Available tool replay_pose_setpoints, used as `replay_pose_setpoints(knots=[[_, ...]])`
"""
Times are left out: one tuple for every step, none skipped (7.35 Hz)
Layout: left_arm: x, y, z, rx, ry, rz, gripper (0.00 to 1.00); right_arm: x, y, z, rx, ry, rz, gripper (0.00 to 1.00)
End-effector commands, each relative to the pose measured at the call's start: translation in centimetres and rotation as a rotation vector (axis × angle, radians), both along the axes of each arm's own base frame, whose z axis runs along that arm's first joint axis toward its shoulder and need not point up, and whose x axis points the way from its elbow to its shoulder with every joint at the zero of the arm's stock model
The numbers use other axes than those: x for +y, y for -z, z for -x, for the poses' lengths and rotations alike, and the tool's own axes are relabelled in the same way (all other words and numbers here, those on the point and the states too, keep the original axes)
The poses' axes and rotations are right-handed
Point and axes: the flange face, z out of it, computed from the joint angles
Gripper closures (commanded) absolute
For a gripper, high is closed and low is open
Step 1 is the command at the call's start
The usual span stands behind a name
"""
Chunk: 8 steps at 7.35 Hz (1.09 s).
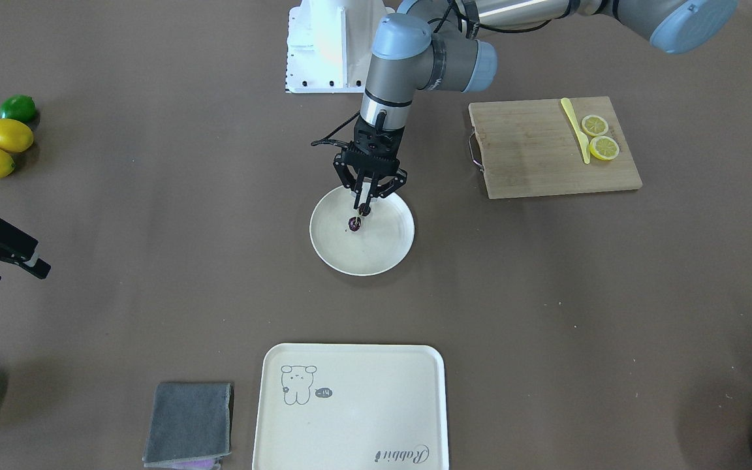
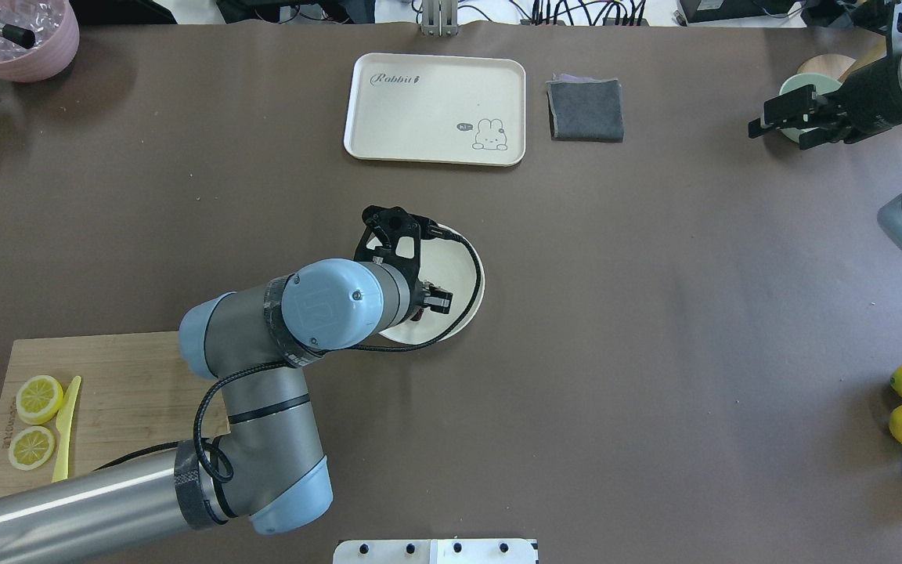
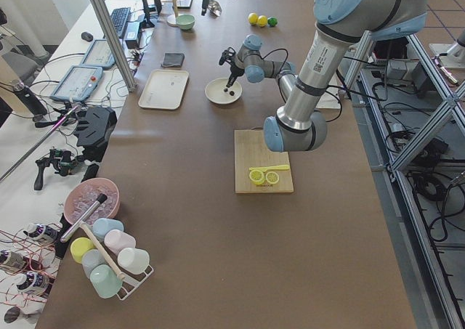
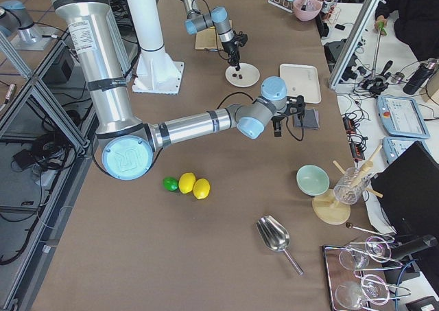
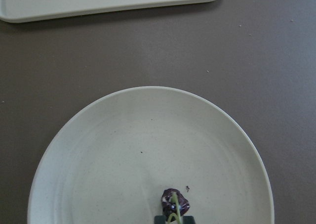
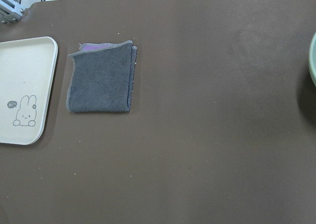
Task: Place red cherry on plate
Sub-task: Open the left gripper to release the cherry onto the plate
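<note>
maroon cherry [image 1: 354, 224] stem between opening left jaws, over plate [image 1: 376, 256]

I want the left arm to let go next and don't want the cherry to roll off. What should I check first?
1. Left gripper shut on the stem of the red cherry: no, already opening.
2. Cherry above the plate, well inside its rim: ok.
3. Cherry resting on the plate's surface and not hanging above it: cannot tell.
4. Plate lying flat on the table: ok.
5. Right gripper far from the plate, open, holding nothing: ok.
</note>
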Motion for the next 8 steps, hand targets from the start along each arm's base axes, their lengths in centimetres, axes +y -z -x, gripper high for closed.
replay_pose_setpoints(knots=[[-0.4,0.6,0.6,-0.002,0.046,-0.034,0.03,0.1,0.2,0.0,-0.008,0.007,0.002,0.0],[-0.4,1.5,1.5,0.019,0.055,-0.042,0.03,0.2,-0.1,-0.1,-0.005,0.008,0.004,0.0],[-2.5,0.9,5.2,0.027,0.102,-0.05,0.03,0.6,-0.8,-0.5,-0.002,0.006,0.013,0.0],[-5.2,0.6,9.8,0.025,0.143,-0.075,0.03,1.9,-2.1,-1.5,0.009,0.005,0.018,0.0],[-8.9,-0.5,14.1,-0.002,0.132,-0.106,0.03,2.6,-4.1,-2.8,0.036,0.015,0.003,0.0],[-12.5,-1.9,18.8,-0.02,0.193,-0.111,0.03,2.8,-5.9,-4.2,0.065,0.021,-0.005,0.0],[-13.5,-4.4,21.3,0.018,0.221,-0.125,0.03,2.4,-6.9,-6.4,0.112,0.025,0.0,0.0],[-14.7,-7.2,23.8,0.043,0.261,-0.145,0.02,2.0,-8.8,-8.7,0.188,0.071,-0.011,0.0]])
